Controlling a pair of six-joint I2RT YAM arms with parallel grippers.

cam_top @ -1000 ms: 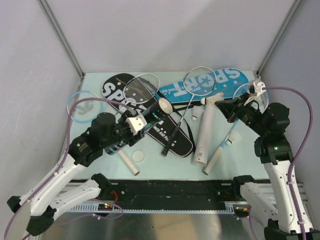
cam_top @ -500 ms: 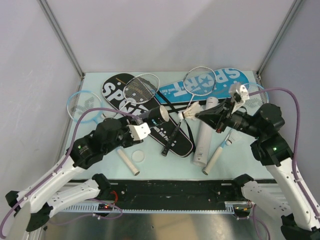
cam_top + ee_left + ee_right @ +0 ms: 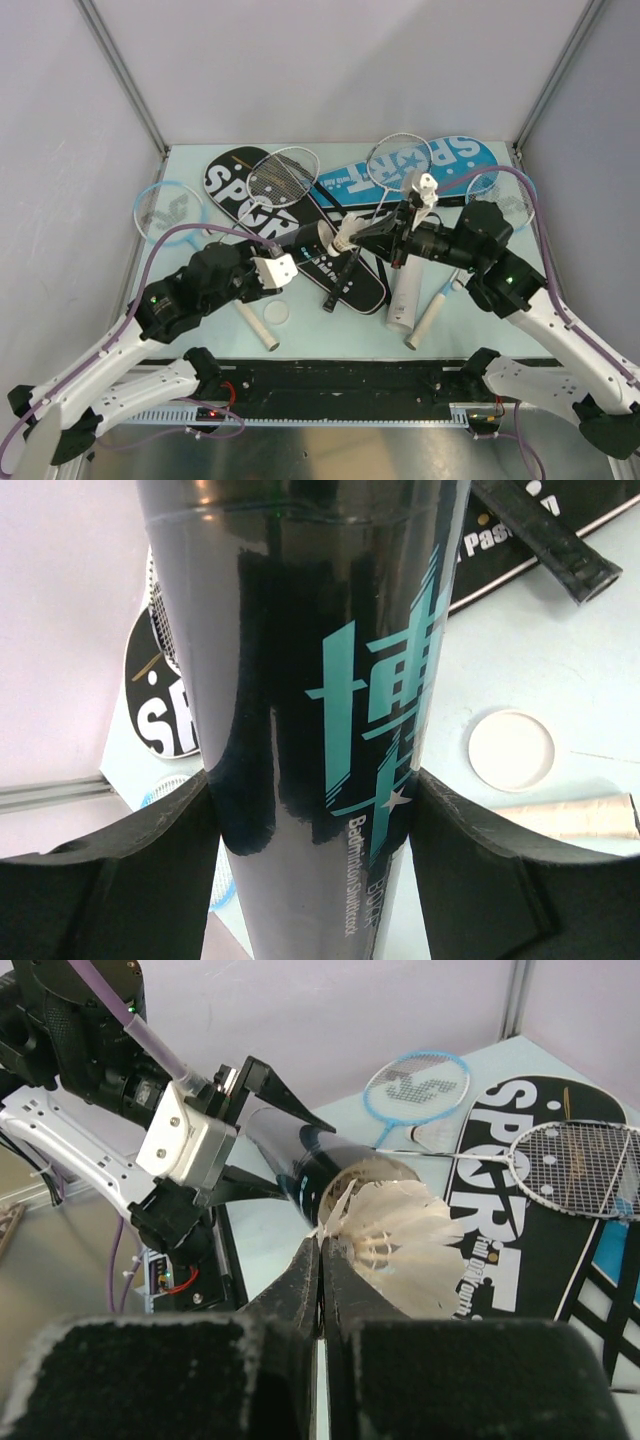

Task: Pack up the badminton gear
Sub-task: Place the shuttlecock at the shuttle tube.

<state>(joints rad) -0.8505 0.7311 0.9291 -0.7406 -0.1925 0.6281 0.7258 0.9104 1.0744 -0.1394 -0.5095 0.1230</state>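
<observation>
Moved: since a second ago the right arm has swung from the right side toward the middle, carrying the shuttlecock to the mouth of the black tube; the left arm has lowered that tube a little.
Far-left racket (image 3: pixel 165 210): light-blue frame, flat on the table (image 3: pixel 330 325) beside the left wall, apart from both arms.
Black cover (image 3: pixel 228 180): lies flat at the back left, running under the tube, with a silver racket (image 3: pixel 283 175) resting across it.
Left gripper (image 3: pixel 278 258): jaws spread wide around the black tube, one finger (image 3: pixel 110 880) pressed on each side of it.
Black tube (image 3: pixel 303 240): held off the table and tilted, its open end pointing right toward the other arm; teal print runs down its side.
White cap (image 3: pixel 277 312): a round disc flat on the table below the tube, just beside a white racket handle (image 3: pixel 255 325).
Shuttlecock (image 3: pixel 346 240): white feathers right at the tube's open mouth; whether it has entered cannot be told.
Right gripper (image 3: pixel 368 235): jaws pinched tight on the edge of the feather skirt.
White tube (image 3: pixel 408 290): lying on the table under the right arm, right of the black cover.
Blue cover (image 3: pixel 450 160): flat at the back right, a second silver racket (image 3: pixel 400 162) lying over it.
</observation>
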